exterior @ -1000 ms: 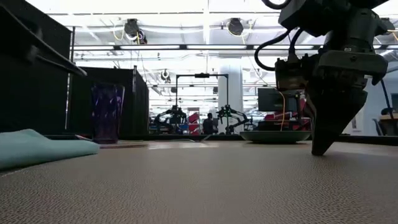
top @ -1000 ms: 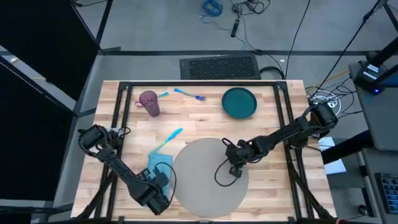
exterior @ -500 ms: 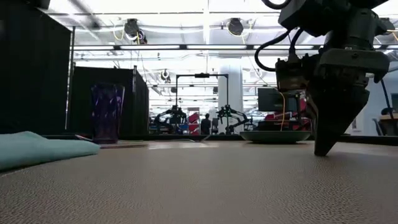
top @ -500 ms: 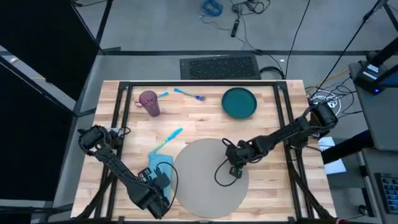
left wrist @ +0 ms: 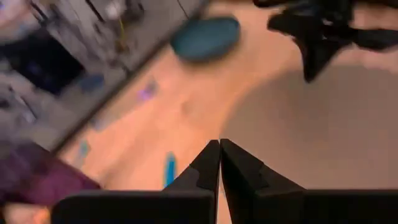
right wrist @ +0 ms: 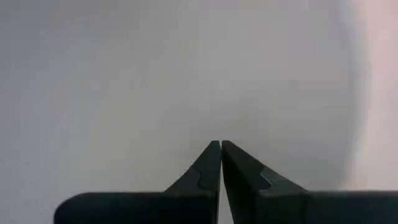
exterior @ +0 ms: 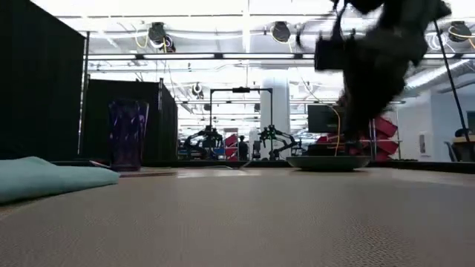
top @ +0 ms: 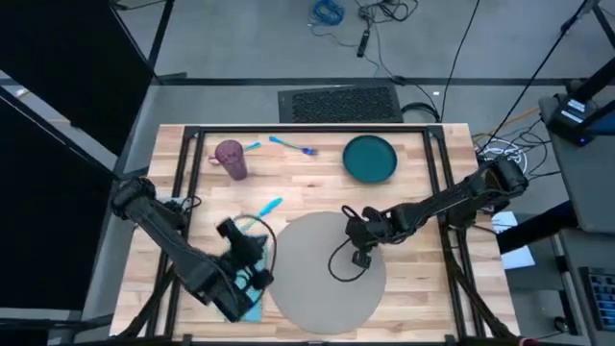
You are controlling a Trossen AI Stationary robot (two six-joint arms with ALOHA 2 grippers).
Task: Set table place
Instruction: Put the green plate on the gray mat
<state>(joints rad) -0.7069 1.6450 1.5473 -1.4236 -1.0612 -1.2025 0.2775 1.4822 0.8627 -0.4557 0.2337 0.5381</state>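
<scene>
We find the placemat [top: 325,272] and napkin positioned; plate [top: 370,159] and cup [top: 230,159] remain unplaced. Both grippers, left [left wrist: 219,163] and right [right wrist: 220,163], have jaws together, empty.

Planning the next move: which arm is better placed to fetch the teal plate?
Probably the right: its claw hangs shut over the placemat, nearer the teal plate. The left claw is over the napkin.

No legible txt or labels anywhere.
</scene>
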